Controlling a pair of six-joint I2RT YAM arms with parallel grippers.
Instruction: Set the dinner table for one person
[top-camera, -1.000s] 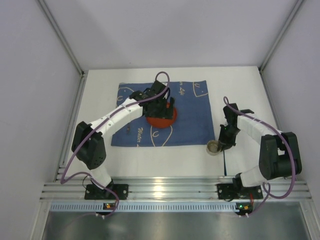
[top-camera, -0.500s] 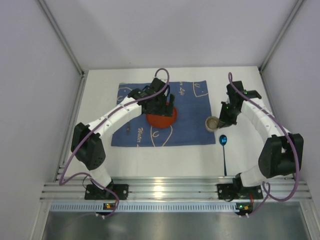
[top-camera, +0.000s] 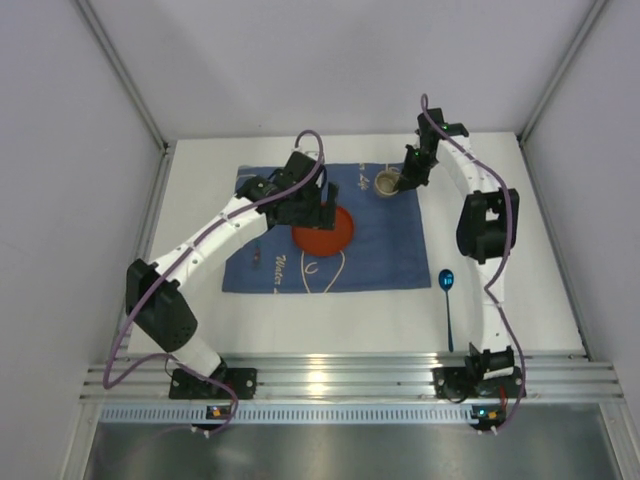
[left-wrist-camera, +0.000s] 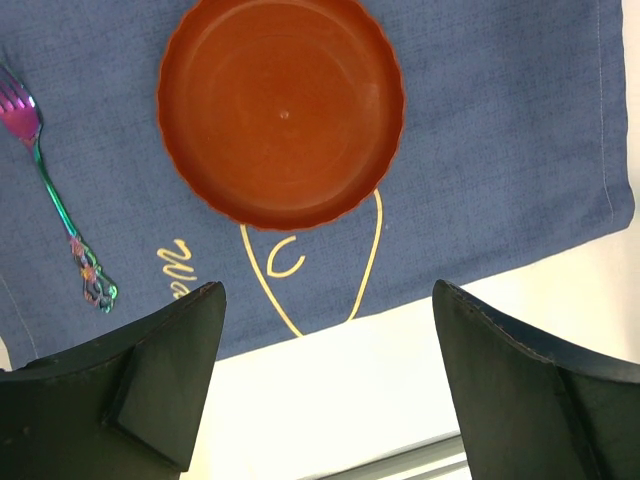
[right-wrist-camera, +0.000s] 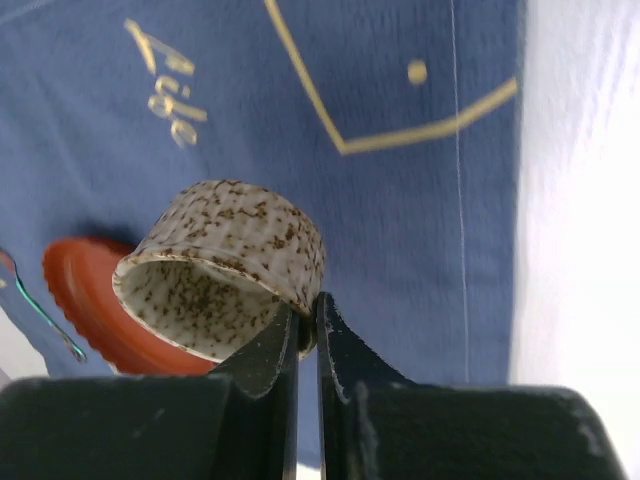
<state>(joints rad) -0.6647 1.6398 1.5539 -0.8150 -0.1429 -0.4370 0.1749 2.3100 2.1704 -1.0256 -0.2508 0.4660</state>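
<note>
Right end effector (right-wrist-camera: 307, 312) tight on rim of tilted speckled cup (right-wrist-camera: 236, 240); left end effector (left-wrist-camera: 326, 292) agape.

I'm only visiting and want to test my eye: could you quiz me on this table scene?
1. What does the right gripper pinch? A) a knife B) the speckled beige ceramic cup C) a glass
2. True or false: the round red scalloped plate lies on the blue cloth.
3. Which utensil lies off the cloth, on the white tabletop?
Key: 1 B; 2 true; 3 the blue-bowled spoon.
</note>
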